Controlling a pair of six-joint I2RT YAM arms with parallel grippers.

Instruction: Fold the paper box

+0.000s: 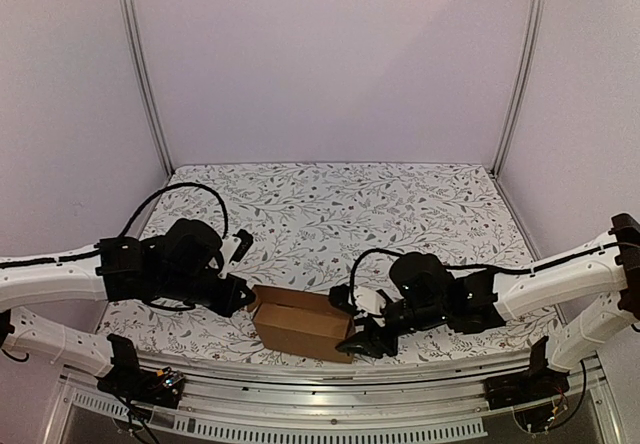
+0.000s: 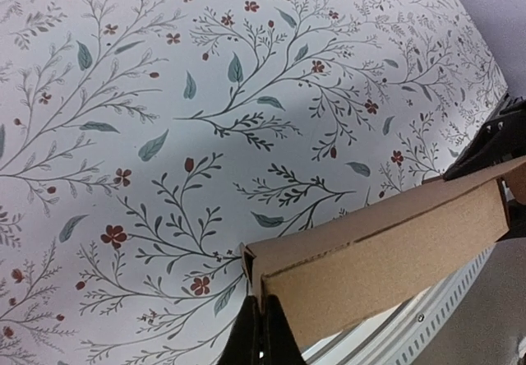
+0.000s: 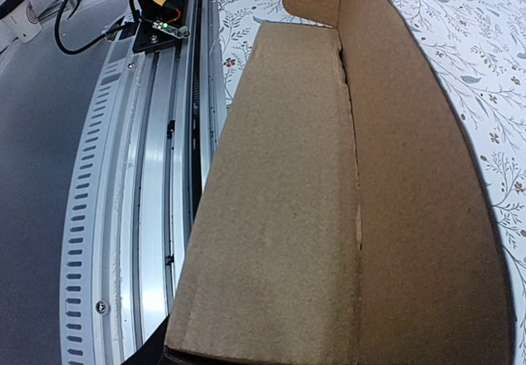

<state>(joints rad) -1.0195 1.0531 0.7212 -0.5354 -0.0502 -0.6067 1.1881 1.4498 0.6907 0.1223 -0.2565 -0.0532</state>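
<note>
The paper box [image 1: 300,326] sits at the middle of the table's [image 1: 330,204] near edge, long side along that edge, close to the metal rail [image 3: 123,217] beyond it. It is already a carton shape. From my right wrist I see one long panel lying flat and the next one rising from it along a crease that looks partly split, with a rounded flap at the far end not yet tucked.

My left gripper [image 2: 261,324] is at the box's left end, fingers pressed together right under the corner there. Whether a thin edge of card is pinched between them I cannot tell. My right gripper [image 1: 362,342] is at the right end, with a finger on each side of that end, and it appears clamped on the box.

I judge the step in hand to be closing up the left end. To do it well I should use the right grip as a steady anchor and not squeeze harder, since the card would dent. The left should work along the scored line, pushing toward the far edge rather than the rail. The weak crease calls for slow, even pressure.
</note>
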